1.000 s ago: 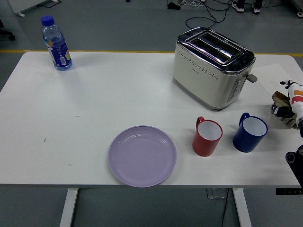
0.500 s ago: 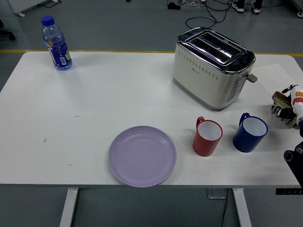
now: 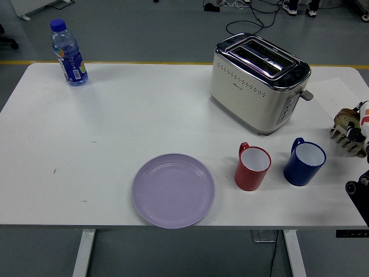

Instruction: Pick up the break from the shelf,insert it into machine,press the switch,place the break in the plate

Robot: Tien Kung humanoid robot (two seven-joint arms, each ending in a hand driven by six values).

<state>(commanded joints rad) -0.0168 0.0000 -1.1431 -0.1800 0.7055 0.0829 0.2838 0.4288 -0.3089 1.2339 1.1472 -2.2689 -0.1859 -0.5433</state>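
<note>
Since a second ago the right hand (image 3: 362, 118) has closed on the bread (image 3: 346, 117) on the shelf (image 3: 347, 138), while toaster (image 3: 259, 81) and plate (image 3: 173, 190) to its left remain unused.

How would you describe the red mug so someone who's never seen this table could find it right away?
Start at the big cream toaster at the back right of the white table. Two mugs stand in front of it, near the table's front edge. The red mug is the left one, nearer the purple plate; its neighbour, the other mug, is dark blue.
</note>
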